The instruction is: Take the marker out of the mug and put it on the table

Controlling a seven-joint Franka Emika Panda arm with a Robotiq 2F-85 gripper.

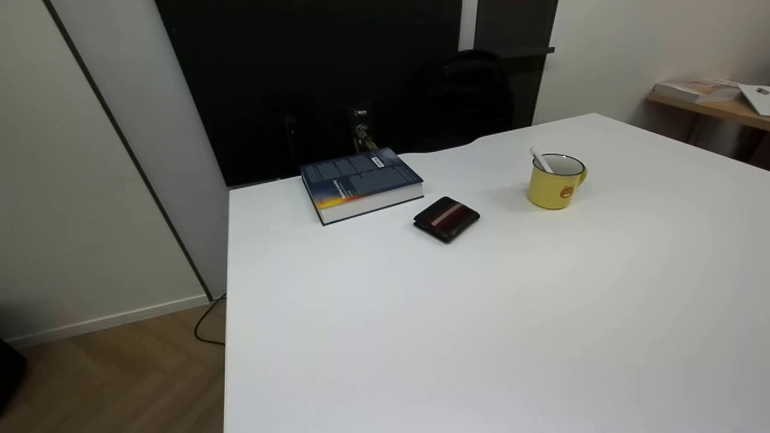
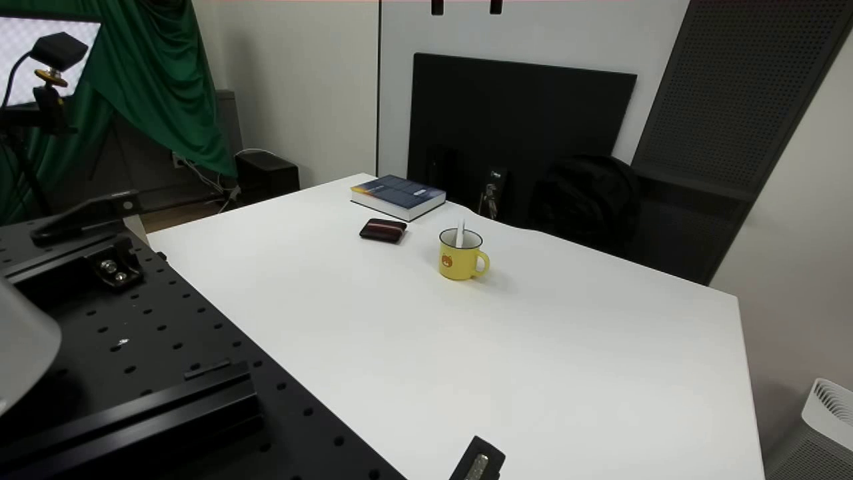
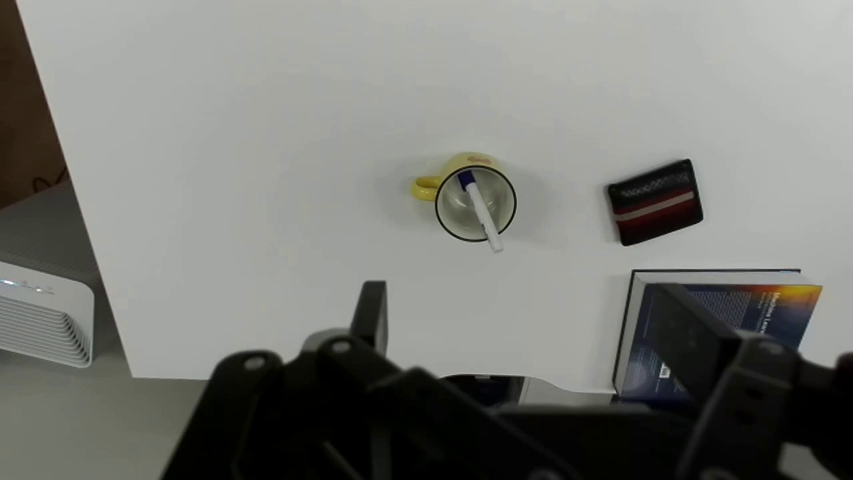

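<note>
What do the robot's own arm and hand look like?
The gripper is black, with chunky, rounded links, greyish round pin heads and two flat, blocky fingers. I can make out no lettering on it. A smooth, pale, rounded piece in an exterior view may belong to the arm, otherwise unseen.

Marker (image 3: 486, 218), white with blue-purple end, tilted in mug (image 1: 546, 191); coloured end down inside, white end jutting out over rim. Mug yellow, squat, pale inside, dark-rimmed, bear face on wall, handle at side; upright on bench (image 1: 481, 337). Bench plain white.
</note>
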